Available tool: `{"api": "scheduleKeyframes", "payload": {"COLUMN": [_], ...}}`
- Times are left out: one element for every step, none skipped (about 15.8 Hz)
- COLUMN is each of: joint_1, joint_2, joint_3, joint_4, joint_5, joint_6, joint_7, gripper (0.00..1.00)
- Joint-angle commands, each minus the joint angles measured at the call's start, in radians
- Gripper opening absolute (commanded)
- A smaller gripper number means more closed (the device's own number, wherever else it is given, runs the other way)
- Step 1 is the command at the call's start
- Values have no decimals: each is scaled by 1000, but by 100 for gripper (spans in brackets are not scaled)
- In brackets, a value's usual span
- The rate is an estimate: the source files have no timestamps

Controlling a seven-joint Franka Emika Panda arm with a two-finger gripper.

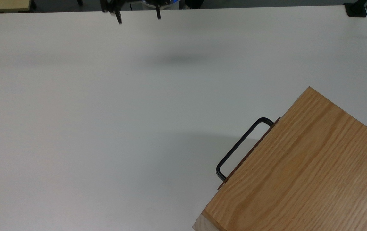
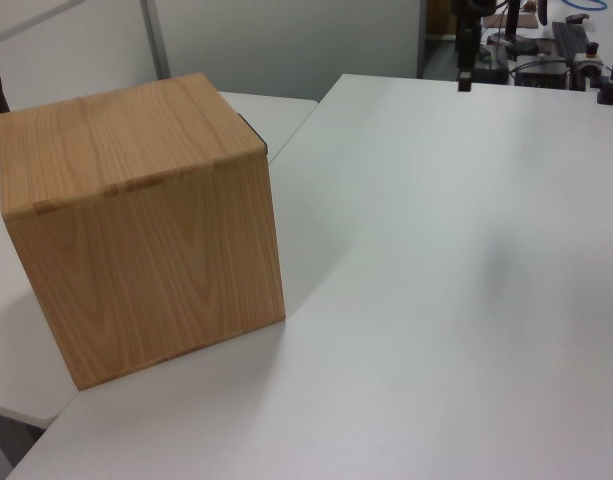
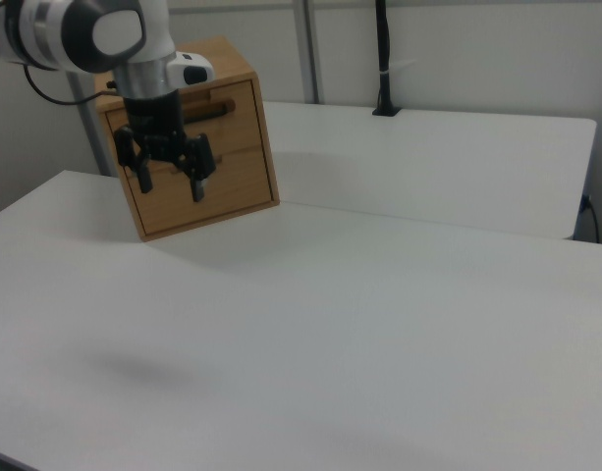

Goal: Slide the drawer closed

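One gripper [image 3: 169, 174] is seen raised above the white table [image 1: 106, 112], fingers spread apart and holding nothing, well apart from the cabinet [image 1: 302, 166]. Going rightward in the top view, bare tabletop is crossed before the drawer [image 1: 246, 155] is reached at the lower right; its front panel lies nearly flush with the cabinet, black handle [image 1: 238, 145] projecting. The closing step is judged essentially done. If any gap is left, a short push on the front panel would be called for. No obstruction is noted between.
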Motion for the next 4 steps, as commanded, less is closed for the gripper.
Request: {"api": "scheduleKeyframes", "payload": {"joint_1": [-7,-7,-7,-7], "joint_2": [-45,-43,-42,-39], "joint_3": [1,1,1,1], "joint_4": [-37,-37,-37,-37], "joint_5": [-3,-13,-26,-33], "joint_6": [-27,-27,-24,-21], "joint_7": [82,107,134,159], "gripper": [100,100,100,100]}}
